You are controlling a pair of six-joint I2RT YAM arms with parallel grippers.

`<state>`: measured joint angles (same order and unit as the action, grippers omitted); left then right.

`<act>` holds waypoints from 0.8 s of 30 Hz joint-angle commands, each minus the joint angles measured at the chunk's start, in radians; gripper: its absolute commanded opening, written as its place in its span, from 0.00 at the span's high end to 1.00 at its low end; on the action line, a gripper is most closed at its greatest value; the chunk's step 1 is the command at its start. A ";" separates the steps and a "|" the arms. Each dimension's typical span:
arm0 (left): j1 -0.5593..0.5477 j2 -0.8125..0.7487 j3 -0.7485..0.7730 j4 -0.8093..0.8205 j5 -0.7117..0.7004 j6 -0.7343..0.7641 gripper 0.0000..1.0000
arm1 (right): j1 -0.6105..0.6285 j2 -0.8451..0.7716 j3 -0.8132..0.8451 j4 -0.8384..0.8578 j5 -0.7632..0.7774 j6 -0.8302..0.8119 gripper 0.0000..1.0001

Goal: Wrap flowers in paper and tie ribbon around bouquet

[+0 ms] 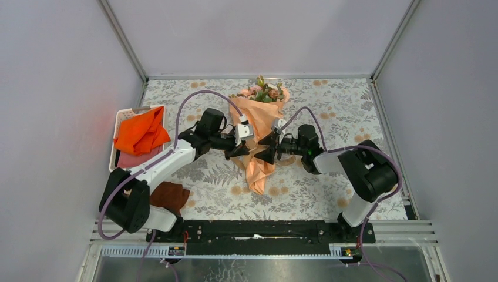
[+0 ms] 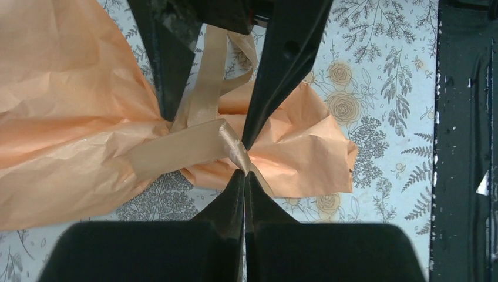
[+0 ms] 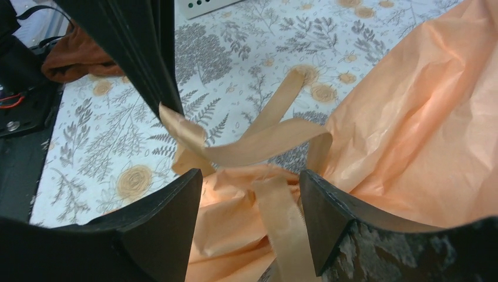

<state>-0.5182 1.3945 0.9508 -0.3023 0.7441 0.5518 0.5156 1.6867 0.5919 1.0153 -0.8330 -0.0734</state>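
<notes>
1. The bouquet [image 1: 259, 132] lies on the table [image 1: 329, 182], mid-scene in the top view. Its long axis runs far to near, with the flowers [image 1: 262, 92] at the far end and the narrow tail pointing at the arm bases.
2. The ribbon [image 2: 182, 153] crosses the paper [image 2: 70, 117] at the narrow waist, square to that axis. One band lies flat on the crinkled sheet and loose strands bend up off it.
3. The left gripper [image 2: 245, 176] comes in from the bouquet's left side. Its jaws are pressed together, pinching a twisted bit of ribbon right at the waist.
4. The right gripper [image 3: 249, 194] comes in from the bouquet's right side. Its jaws stand apart and grip nothing.
5. In the right wrist view, one ribbon strand runs down through that gap. A loop arcs just past the tips, over to the left gripper's pinch.
6. Key relation: the two grippers meet tip to tip over the waist. The free strand sits straight ahead of the right jaws and between them, so the right arm is the nearer one to take it.
7. Judgement: the wrap looks done and the tie is under way; no tight knot shows.
8. The next move probably has the right jaws close on that strand and pull right, across the axis, as the left pinch lets go.
9. Risks: the flat ribbon could slip from the jaws, the thin paper could tear, or the bouquet could drag sideways.
</notes>
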 commanded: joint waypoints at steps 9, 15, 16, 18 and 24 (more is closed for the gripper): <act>0.101 0.046 -0.094 0.311 0.180 0.126 1.00 | 0.045 0.022 0.129 0.012 -0.071 -0.144 0.31; 0.106 0.053 -0.120 0.380 0.173 0.116 1.00 | 0.049 -0.004 0.156 -0.062 -0.058 -0.182 0.85; 0.106 0.060 -0.127 0.414 0.151 0.087 1.00 | 0.049 -0.010 0.157 -0.073 -0.059 -0.181 0.89; 0.105 0.081 -0.143 0.495 0.081 0.018 1.00 | 0.049 -0.026 0.157 -0.095 -0.058 -0.171 0.97; 0.077 0.142 -0.231 0.765 -0.195 -0.097 0.67 | 0.049 -0.065 0.207 -0.220 0.037 -0.027 1.00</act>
<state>-0.4282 1.5082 0.7822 0.2142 0.7300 0.5346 0.5568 1.6897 0.7319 0.8608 -0.8577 -0.1921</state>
